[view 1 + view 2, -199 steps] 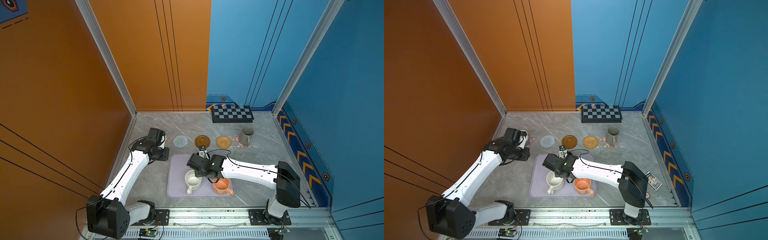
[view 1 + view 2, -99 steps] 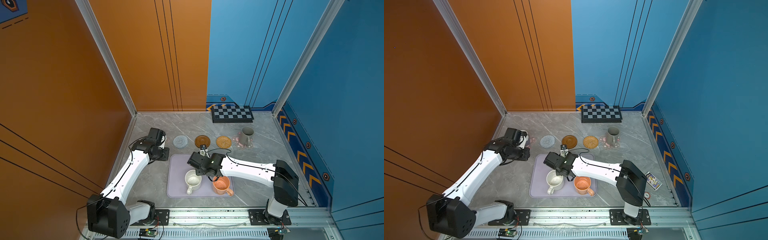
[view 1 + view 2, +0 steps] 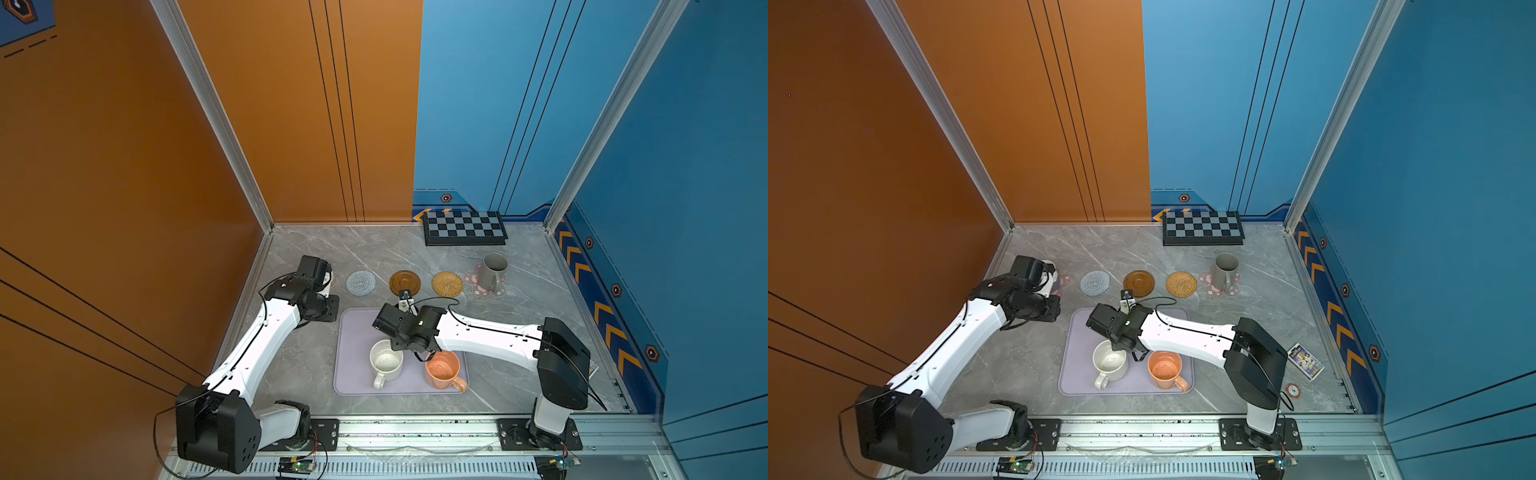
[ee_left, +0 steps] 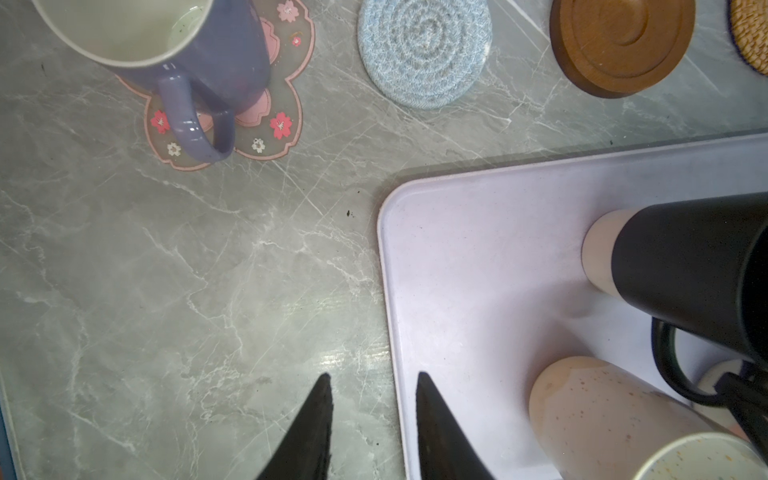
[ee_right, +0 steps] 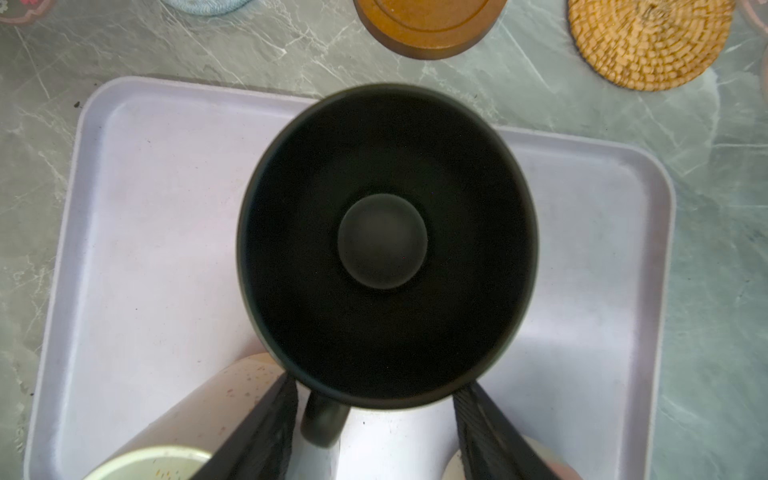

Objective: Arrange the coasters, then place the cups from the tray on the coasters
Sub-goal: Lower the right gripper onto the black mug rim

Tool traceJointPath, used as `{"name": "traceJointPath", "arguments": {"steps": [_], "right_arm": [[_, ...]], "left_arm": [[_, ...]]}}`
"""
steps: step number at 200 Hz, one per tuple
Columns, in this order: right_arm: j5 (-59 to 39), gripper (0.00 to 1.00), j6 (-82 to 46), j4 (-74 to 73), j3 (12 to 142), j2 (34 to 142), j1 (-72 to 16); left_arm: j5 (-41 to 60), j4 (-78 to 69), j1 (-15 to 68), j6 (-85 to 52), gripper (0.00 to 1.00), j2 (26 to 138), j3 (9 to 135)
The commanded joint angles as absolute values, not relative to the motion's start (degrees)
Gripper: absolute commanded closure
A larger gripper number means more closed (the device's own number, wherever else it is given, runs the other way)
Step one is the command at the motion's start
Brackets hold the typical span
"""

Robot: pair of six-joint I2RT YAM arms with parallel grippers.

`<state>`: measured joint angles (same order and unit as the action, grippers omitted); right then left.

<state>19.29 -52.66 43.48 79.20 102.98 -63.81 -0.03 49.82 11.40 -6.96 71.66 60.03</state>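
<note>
Lavender tray (image 3: 353,332) in both top views holds a white speckled mug (image 3: 385,360) and an orange mug (image 3: 442,370) beside the right gripper (image 3: 409,326); off to its right a grey mug (image 3: 492,270) stands on a pink flower mat (image 3: 498,292). Left wrist view: left gripper (image 4: 374,376) released and empty over the tray's edge, lavender mug (image 4: 232,54) on another flower mat (image 4: 286,124) ahead. Right wrist view: jaws straddle the handle of the matte black mug (image 5: 382,241) over the tray, clamped or not I cannot tell; wooden mat (image 5: 428,25) and rattan mat (image 5: 648,41) beyond.
</note>
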Motion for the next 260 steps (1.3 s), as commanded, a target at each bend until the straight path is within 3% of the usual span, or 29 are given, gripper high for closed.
{"name": "traceJointPath", "arguments": {"steps": [1,92,145,231,260], "right_arm": [[20.6,0.38,-54.0,44.8,77.4,101.6,-63.1],[21.5,0.39,-53.9,44.8,72.6,97.2,-61.6],[19.4,0.47,-51.0,43.8,74.3,98.9,-61.6],[16.7,0.49,-49.5,43.7,77.2,103.3,-61.9],[16.9,0.57,-49.4,43.7,77.2,103.6,-61.8]], "left_arm": [[-1.2,51.0,12.1,-6.4,0.64,72.1,59.4],[-1.6,51.0,12.9,-6.9,0.65,72.8,59.4],[-1.9,51.1,13.1,-6.9,0.65,72.9,59.4],[-2.3,51.1,13.2,-6.9,0.65,72.9,57.8],[-2.4,51.1,13.3,-6.9,0.65,72.7,57.6]]}}
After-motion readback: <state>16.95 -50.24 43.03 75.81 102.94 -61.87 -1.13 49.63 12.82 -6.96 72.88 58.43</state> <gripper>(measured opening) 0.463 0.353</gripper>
